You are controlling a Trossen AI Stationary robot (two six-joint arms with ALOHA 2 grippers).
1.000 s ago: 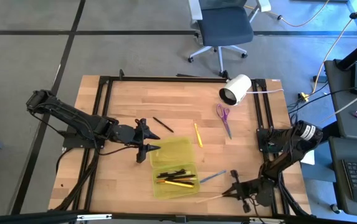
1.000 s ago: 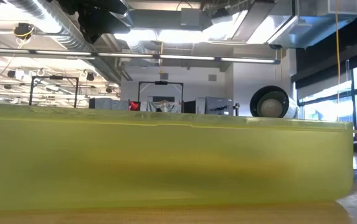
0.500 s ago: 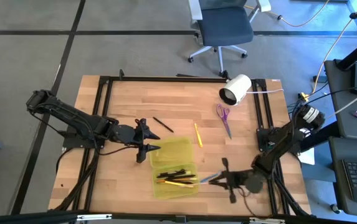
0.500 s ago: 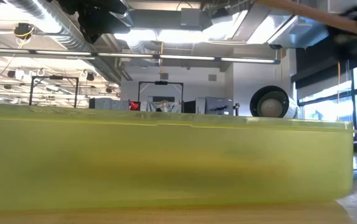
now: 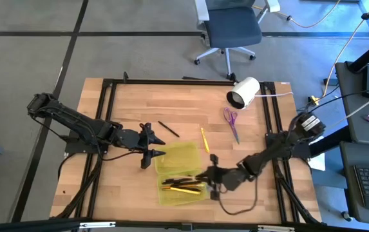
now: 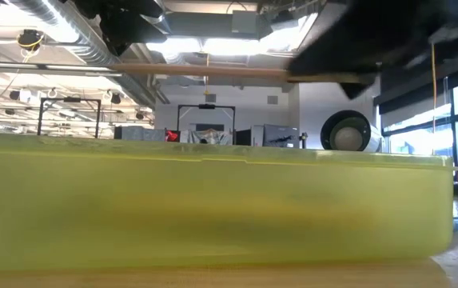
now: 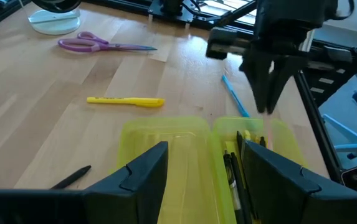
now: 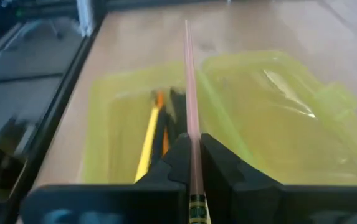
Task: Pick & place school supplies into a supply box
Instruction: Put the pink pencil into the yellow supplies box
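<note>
Looking down from the high view, the right gripper (image 5: 211, 176) is seen over the open supply box (image 5: 181, 173), beside the left gripper (image 5: 151, 147). In the low view, a pencil (image 6: 205, 70) is held level above the box's wall. In the left wrist view, the left fingers (image 7: 141, 174) are spread, empty. In the right wrist view, the pencil is clenched over the tray.
</note>
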